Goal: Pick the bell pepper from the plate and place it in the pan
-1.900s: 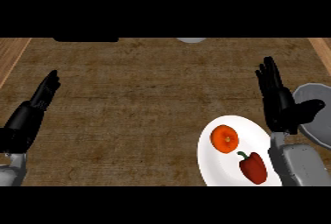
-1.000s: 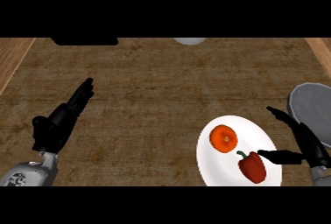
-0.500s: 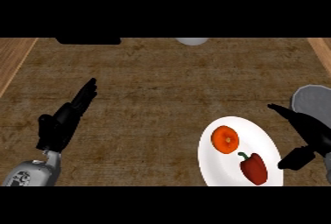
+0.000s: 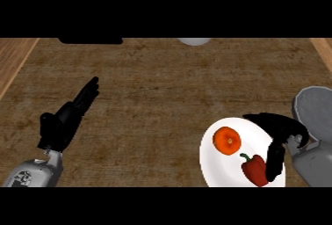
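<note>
One white plate (image 4: 211, 165) lies near the desk's (image 4: 162, 88) front right corner, carrying two things: a whole round orange fruit or vegetable on its far half and the red bell pepper (image 4: 256, 169), green stem up, on its near half. The two foods lie close together without clearly touching.

The right hand (image 4: 280, 132) arches over the plate's right rim, its fingers (image 4: 275, 162) curled downward beside the bell pepper's right side, just beside it or touching it; they do not clearly close round it. That hand hides the plate's right edge.

One grey pan (image 4: 316, 110) sits at the desk's right edge, just beyond the plate, partly cut off by the view and partly covered by the right wrist.

The left hand (image 4: 65, 121) shows near the desk's left side, fingers straight and pressed together, holding nothing.

At the far edge stand one pale rounded object (image 4: 194, 41) and one dark object (image 4: 91, 40), both cut off. A wooden strip (image 4: 14, 61) borders the left side.
</note>
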